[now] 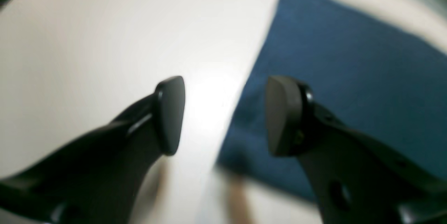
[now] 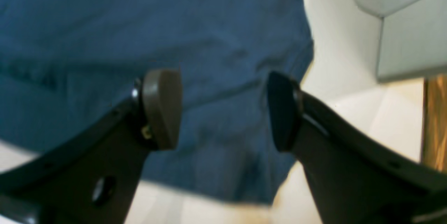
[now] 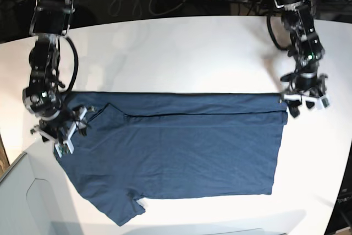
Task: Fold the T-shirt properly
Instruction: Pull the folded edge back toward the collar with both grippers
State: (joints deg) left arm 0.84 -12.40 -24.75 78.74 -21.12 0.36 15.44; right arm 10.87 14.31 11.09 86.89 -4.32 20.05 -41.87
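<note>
Taking the shirt point(image 3: 176, 152) as the landmark and reading the base view from left to right: the right gripper point(image 3: 65, 129) hangs over the shirt's left end, by the shoulder and sleeve, and its wrist view shows the fingers point(image 2: 162, 108) spread apart with blue cloth lying below the gap and nothing pinched. The shirt itself lies spread across the middle of the white table point(image 3: 181, 53), long axis running left to right; its far edge is doubled over toward the near side into a straight band, with a crease line running just inside that edge. One sleeve sticks out at the near-left corner, not yet tucked. At the shirt's far-right corner the left gripper point(image 3: 306, 100) sits just off the cloth; its wrist view has the fingers point(image 1: 171, 114) apart and empty, one over bare table, the other over the shirt's edge. My reading is that the first lengthwise fold has been laid and both grippers have let go. The next move would probably call for fresh pinches at the two ends of the far, folded edge, both ends taken evenly so that the cloth comes over without skewing the crease.
</note>
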